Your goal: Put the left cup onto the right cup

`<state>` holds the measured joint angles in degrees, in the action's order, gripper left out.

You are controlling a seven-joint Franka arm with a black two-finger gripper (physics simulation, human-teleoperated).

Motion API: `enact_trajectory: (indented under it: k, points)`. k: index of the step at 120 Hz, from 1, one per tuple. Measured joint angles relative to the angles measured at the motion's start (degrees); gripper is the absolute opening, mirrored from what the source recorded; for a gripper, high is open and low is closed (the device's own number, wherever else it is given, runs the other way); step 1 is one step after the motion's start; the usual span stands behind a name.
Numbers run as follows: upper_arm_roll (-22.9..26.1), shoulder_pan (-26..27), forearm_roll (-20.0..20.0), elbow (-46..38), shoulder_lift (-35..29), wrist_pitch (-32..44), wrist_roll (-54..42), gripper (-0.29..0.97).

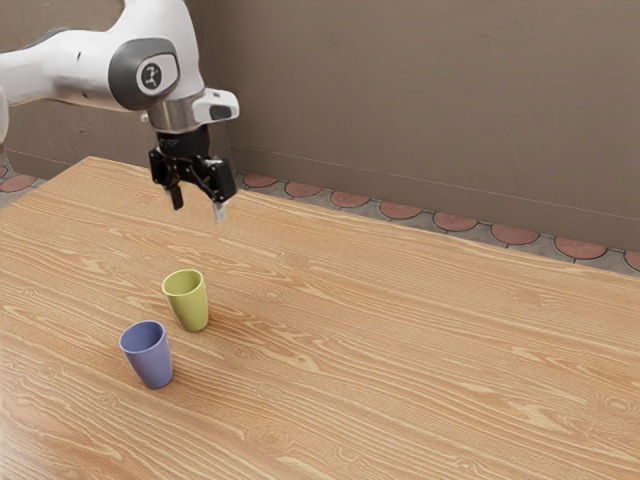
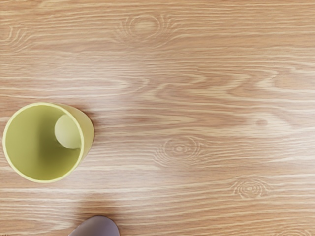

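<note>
Under everything you've got a big wooden table point(image 1: 420, 340), grain running all over it, with a plain brown wall point(image 1: 450, 90) behind. Next biggest is your white arm point(image 1: 80, 65), coming in from the exterior view's upper left. At its end the black gripper point(image 1: 198, 203) hangs well above the tabletop, pointing down. Its fingers are spread apart with nothing between them, so it's holding nothing.

Then the cups: both stand upright on the table, mouths up, close together but not touching. The green cup point(image 1: 187, 300) sits under the gripper in the exterior view, a bit nearer the camera. The blue cup point(image 1: 147, 353) is just beside it, toward the exterior view's left and nearer still.

From the wrist view you're looking pretty much straight down into the green cup point(image 2: 44, 142), and a sliver of the blue cup point(image 2: 96, 227) pokes in near it.
</note>
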<state>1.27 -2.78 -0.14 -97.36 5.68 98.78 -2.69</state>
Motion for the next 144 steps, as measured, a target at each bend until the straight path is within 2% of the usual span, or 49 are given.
enact_trajectory:
  k: [48, 144]
  points:
    - [-0.4, -2.4, -0.8, -6.9, 0.9, 6.3, 0.0, 0.65]
    - [-2.9, -2.5, -2.1, -12.4, 4.8, 14.0, -0.1, 0.56]
